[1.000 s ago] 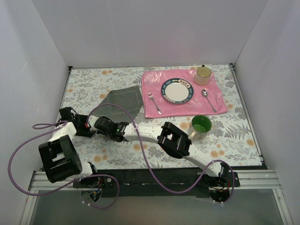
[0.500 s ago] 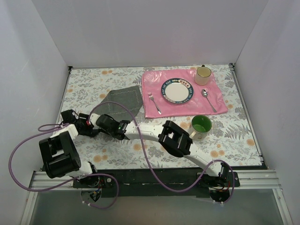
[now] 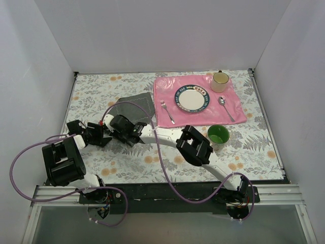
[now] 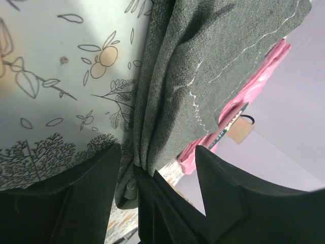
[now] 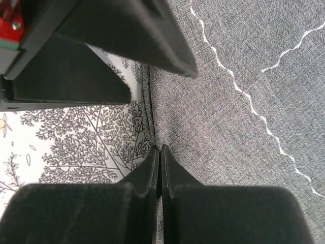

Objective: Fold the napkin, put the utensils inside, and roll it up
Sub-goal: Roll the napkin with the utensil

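Note:
The dark grey napkin (image 3: pixel 137 105) lies left of the pink placemat, its near-left edge bunched and lifted. My right gripper (image 3: pixel 116 125) is shut on that edge; in the right wrist view its fingertips (image 5: pixel 160 148) meet on the cloth's border (image 5: pixel 228 112). My left gripper (image 3: pixel 103 133) is open right beside it. In the left wrist view its fingers (image 4: pixel 76 198) straddle the gathered napkin (image 4: pixel 203 66) and the right gripper's black finger. A fork (image 3: pixel 167 112) and a spoon (image 3: pixel 225 108) lie on the mat.
The pink placemat (image 3: pixel 167 89) carries a plate (image 3: pixel 192 97) and a cream mug (image 3: pixel 220 81) at its far right corner. A green mug (image 3: pixel 218 135) stands just in front of the mat, close to the right arm's elbow. White walls enclose the table.
My right gripper has shut on the napkin's near-left edge, gathering the cloth. The left gripper has shifted right, up against it.

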Controlling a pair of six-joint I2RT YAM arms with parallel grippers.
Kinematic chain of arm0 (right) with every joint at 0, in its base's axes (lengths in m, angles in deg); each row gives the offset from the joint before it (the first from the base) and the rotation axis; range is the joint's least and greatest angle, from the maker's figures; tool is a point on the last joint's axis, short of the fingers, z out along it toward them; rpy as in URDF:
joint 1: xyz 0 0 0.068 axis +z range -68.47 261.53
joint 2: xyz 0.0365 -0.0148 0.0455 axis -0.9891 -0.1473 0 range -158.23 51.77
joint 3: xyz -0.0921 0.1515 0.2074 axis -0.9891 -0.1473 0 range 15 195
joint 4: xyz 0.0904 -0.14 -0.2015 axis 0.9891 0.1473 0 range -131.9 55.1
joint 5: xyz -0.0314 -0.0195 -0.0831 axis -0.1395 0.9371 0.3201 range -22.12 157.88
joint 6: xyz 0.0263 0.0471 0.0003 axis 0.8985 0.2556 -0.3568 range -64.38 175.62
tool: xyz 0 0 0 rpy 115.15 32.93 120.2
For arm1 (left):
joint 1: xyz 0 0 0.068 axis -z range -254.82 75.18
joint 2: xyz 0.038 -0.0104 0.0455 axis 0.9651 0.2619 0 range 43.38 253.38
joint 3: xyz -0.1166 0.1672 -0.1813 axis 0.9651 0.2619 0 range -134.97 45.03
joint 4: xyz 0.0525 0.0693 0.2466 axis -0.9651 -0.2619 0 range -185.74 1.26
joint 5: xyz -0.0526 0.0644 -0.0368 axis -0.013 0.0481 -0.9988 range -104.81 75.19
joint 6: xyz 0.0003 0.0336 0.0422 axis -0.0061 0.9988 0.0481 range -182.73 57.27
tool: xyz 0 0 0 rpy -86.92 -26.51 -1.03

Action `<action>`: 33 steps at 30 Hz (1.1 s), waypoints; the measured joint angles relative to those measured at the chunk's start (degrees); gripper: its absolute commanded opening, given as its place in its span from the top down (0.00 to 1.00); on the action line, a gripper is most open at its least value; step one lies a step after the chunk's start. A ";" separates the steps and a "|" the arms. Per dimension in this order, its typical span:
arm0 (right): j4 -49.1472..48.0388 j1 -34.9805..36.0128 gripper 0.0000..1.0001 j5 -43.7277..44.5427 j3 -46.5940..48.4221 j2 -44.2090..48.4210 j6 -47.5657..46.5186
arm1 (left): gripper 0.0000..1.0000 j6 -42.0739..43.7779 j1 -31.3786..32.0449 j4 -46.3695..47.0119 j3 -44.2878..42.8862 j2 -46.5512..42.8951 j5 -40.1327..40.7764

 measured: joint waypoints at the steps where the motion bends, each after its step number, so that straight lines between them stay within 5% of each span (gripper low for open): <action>1: 0.11 -0.22 0.99 -0.70 -0.11 0.20 0.44 | 0.42 -0.13 0.00 0.68 0.15 0.39 -0.35; 13: 0.17 -3.19 0.99 -8.66 -0.44 0.72 5.90 | 0.50 -0.24 -0.02 4.22 0.37 3.10 -2.45; 29: 0.24 -3.85 0.99 -12.98 -0.44 0.72 5.49 | 1.00 6.69 0.00 0.68 -2.99 6.80 -0.33; 33: 0.70 -3.72 0.87 -12.70 -0.42 0.72 4.20 | 1.00 7.10 0.02 -0.46 -3.58 6.95 -0.33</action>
